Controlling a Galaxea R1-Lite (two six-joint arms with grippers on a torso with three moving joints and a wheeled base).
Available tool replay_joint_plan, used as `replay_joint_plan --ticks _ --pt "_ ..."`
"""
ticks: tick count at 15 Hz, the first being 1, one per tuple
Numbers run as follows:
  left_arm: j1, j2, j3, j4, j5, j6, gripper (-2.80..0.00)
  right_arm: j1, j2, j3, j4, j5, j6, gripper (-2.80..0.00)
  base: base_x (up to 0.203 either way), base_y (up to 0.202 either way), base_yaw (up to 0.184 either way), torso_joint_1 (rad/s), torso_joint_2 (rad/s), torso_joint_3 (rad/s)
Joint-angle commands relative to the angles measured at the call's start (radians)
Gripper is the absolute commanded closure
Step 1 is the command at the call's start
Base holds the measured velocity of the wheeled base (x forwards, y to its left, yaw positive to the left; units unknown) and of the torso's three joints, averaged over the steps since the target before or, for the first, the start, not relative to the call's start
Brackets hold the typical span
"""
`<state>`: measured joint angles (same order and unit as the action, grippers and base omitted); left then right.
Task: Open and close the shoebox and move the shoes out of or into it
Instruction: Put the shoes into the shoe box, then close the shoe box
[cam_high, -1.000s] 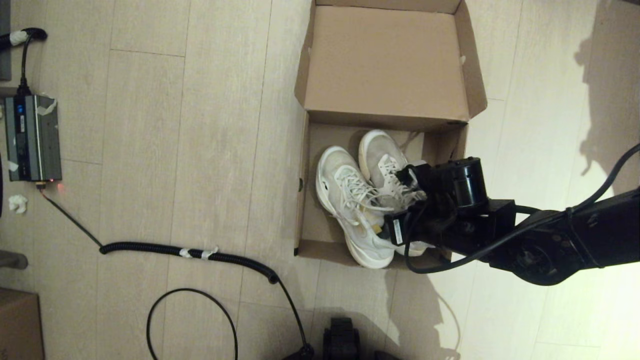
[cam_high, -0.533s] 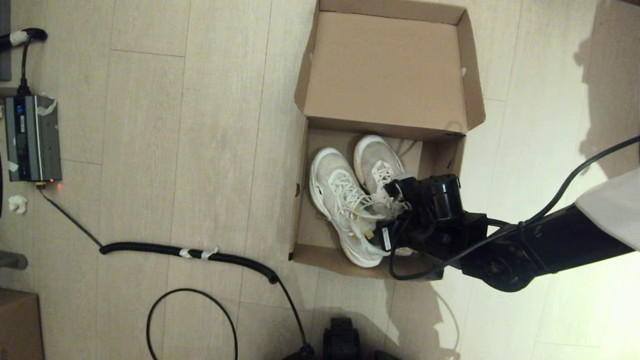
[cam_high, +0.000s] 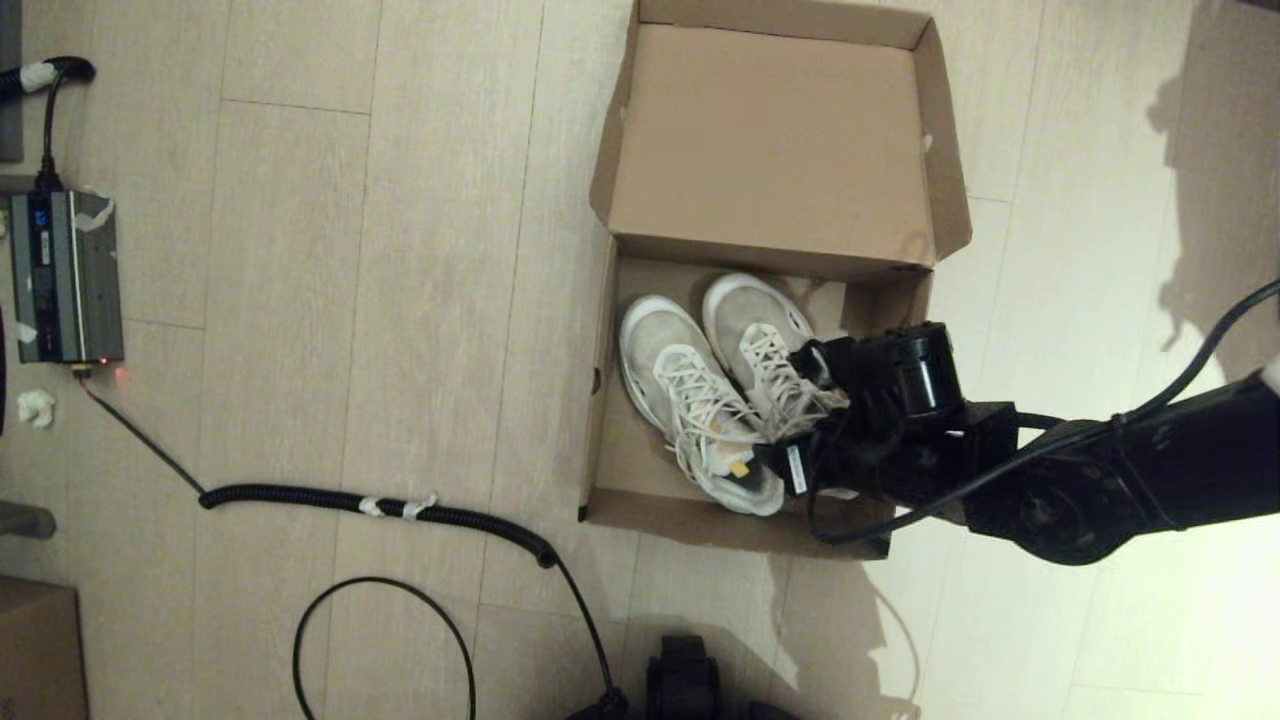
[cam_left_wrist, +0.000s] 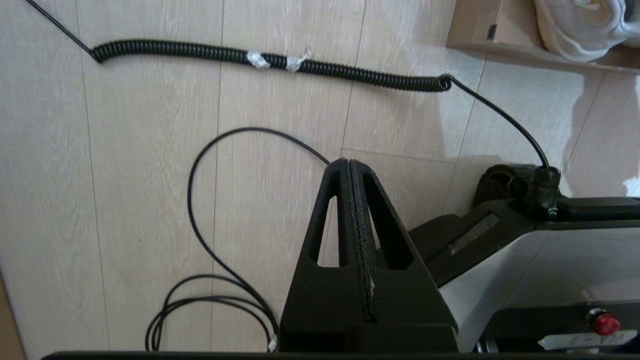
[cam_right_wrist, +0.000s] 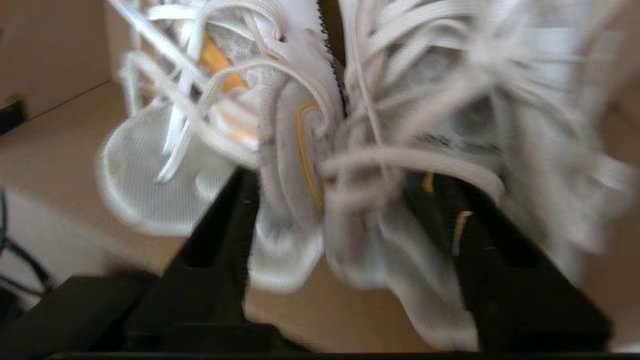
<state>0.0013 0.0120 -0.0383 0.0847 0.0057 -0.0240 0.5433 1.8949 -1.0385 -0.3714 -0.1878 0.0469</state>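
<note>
Inside the open shoebox (cam_high: 612, 380), right gripper (cam_right_wrist: 345, 200) is open around the adjoining sides of 2 shoes (cam_high: 700, 390).

Shoebox (cam_high: 640, 480): plain brown cardboard, on floor, lid hinged open at far edge, inside up. Shoes (cam_high: 700, 390): white mesh pair w/ white laces, thick soles, side by side in box, toes toward lid hinge, heels near front wall.
</note>
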Motion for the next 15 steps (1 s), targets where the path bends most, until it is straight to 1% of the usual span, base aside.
replay_joint_plan --ticks 1,4,5,6,8,9,10,11,12,13,14,15 --pt "0.0 -0.012 0.001 0.0 0.0 -0.001 0.0 0.001 -0.074 0.007 0.03 -0.001 0.002 -2.8 0.0 0.0 0.0 0.0 0.0 0.0" --pt "0.0 -0.012 0.006 -0.016 0.003 0.003 0.0 0.0 -0.169 0.036 0.034 0.0 0.001 -2.8 0.0 0.0 0.0 0.0 0.0 0.0" --pt "0.0 -0.012 -0.005 -0.016 0.008 0.02 0.0 0.0 -0.22 0.05 0.035 0.0 0.003 -2.8 0.0 0.0 0.0 0.0 0.0 0.0" --pt "0.0 -0.013 -0.035 -0.013 0.016 0.028 0.0 -0.001 -0.275 0.069 0.042 -0.001 0.002 0.0 0.0 0.0 0.0 0.0 0.0 0.0" --pt "0.0 0.001 -0.129 0.0 0.019 0.034 0.0 -0.022 -0.395 0.114 0.073 0.0 0.004 0.0 0.0 0.0 0.0 0.0 0.0 0.0" --pt "-0.001 0.038 -0.178 0.006 0.015 0.034 0.0 -0.051 -0.451 0.135 0.083 0.001 0.006 0.0 0.0 0.0 0.0 0.0 0.0 0.0" --pt "-0.004 0.099 -0.216 0.008 0.005 0.031 0.0 -0.107 -0.482 0.147 0.088 0.005 0.006 0.0 0.0 0.0 0.0 0.0 0.0 0.0" --pt "-0.01 0.176 -0.25 0.005 -0.012 0.026 0.0 -0.18 -0.492 0.148 0.091 0.02 0.007 0.0 0.0 0.0 0.0 0.0 0.0 0.0" --pt "-0.019 0.27 -0.286 -0.001 -0.035 0.013 0.0 -0.265 -0.49 0.138 0.093 0.06 0.007 0.0 0.0 0.0 0.0 0.0 0.0 0.0" --pt "-0.027 0.379 -0.323 -0.016 -0.061 -0.015 0.0 -0.356 -0.473 0.114 0.101 0.123 0.007 0.0 0.0 0.0 0.0 0.0 0.0 0.0" --pt "-0.032 0.502 -0.366 -0.042 -0.088 -0.058 0.0 -0.445 -0.439 0.073 0.123 0.195 0.004 0.0 0.0 0.0 0.0 0.0 0.0 0.0" --pt "-0.036 0.641 -0.419 -0.081 -0.119 -0.11 0.0 -0.525 -0.379 0.009 0.163 0.287 -0.002 0.0 0.0 0.0 0.0 0.0 0.0 0.0"
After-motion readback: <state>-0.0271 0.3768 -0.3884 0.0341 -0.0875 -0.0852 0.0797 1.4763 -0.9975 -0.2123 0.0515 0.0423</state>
